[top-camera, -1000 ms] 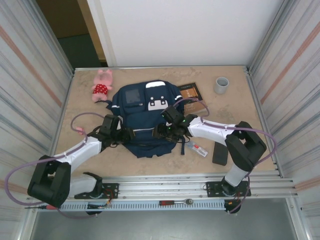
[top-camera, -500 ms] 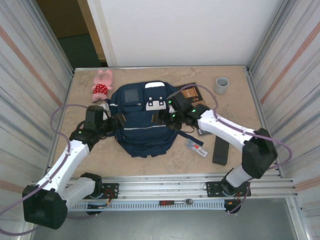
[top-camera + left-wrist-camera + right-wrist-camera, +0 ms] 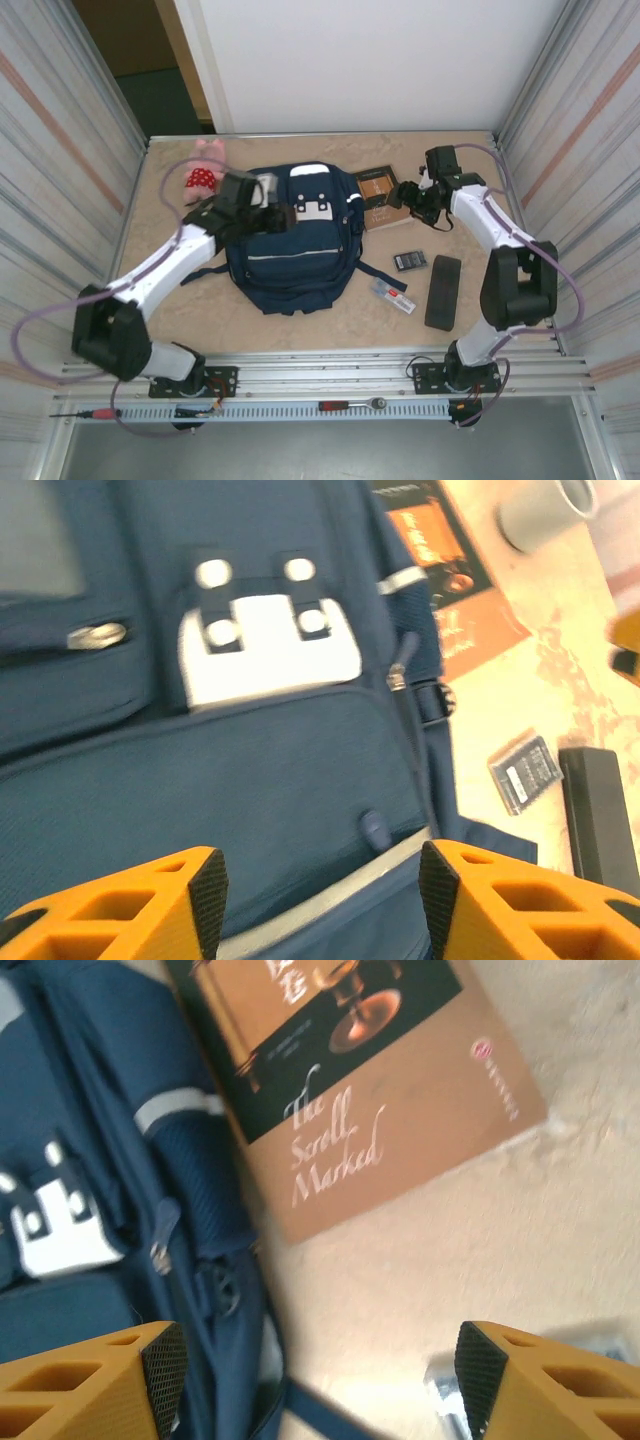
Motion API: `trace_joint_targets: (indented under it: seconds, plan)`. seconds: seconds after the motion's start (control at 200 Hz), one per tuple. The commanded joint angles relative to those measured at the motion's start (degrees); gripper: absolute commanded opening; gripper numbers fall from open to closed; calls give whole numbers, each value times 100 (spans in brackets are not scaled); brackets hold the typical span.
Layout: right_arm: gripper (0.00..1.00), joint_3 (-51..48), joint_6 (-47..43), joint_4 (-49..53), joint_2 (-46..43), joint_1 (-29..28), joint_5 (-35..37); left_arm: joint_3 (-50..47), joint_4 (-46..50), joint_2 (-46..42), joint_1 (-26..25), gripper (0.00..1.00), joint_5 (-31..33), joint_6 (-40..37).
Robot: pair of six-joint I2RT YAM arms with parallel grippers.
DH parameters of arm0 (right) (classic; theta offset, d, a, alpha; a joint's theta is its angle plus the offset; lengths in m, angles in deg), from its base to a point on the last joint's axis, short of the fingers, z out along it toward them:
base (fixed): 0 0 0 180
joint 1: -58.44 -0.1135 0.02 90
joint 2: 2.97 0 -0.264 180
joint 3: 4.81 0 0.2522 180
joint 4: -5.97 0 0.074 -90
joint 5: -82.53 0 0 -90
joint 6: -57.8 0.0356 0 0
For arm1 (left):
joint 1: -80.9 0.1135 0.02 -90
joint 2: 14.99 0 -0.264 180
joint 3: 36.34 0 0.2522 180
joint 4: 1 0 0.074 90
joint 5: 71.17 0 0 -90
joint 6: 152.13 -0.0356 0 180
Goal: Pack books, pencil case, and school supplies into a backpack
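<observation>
The navy backpack (image 3: 290, 245) lies flat mid-table, its white patch (image 3: 265, 645) toward the far end. My left gripper (image 3: 277, 218) hovers open over the upper front of the backpack (image 3: 250, 780), with nothing between its fingers. The books (image 3: 380, 190) lie just right of the backpack's top, dark cover with orange-gold print above a tan part (image 3: 400, 1130). My right gripper (image 3: 405, 196) hangs open above the table beside the books, empty. The black pencil case (image 3: 442, 291), the small dark grey rectangle (image 3: 408, 261) and the clear pack with a red label (image 3: 394, 296) lie on the table right of the backpack.
A pink plush toy (image 3: 203, 172) sits at the back left behind my left arm. A grey cup (image 3: 545, 510) stands beyond the books. Corrugated walls close in on both sides, and a metal rail (image 3: 330, 375) runs along the near edge.
Both arms have left the backpack's lower sides and swung toward the back. The left now hovers over its upper front, the right over the books. The dark grey rectangle is now uncovered.
</observation>
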Motion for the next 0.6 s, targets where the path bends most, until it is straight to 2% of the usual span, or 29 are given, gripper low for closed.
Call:
trace_joint_targets:
  seconds: [0.0,0.14,0.261,0.401,0.591]
  plan:
    - [72,424,-313,-567,376,-3,-143,673,-405,833,-279,54,42,-609]
    - [71,688,-78,-1187,1036,-10,-517,1549,-383,1998,-338,53,-13,-591]
    - [70,837,89,-1405,1558,-26,-558,1660,-364,2598,-294,53,206,-605]
    - [68,876,419,-1363,2025,-28,-701,1086,-553,2679,5,51,166,-345]
    - [68,365,872,-1375,2006,-157,-517,295,-700,2249,298,51,188,-146]
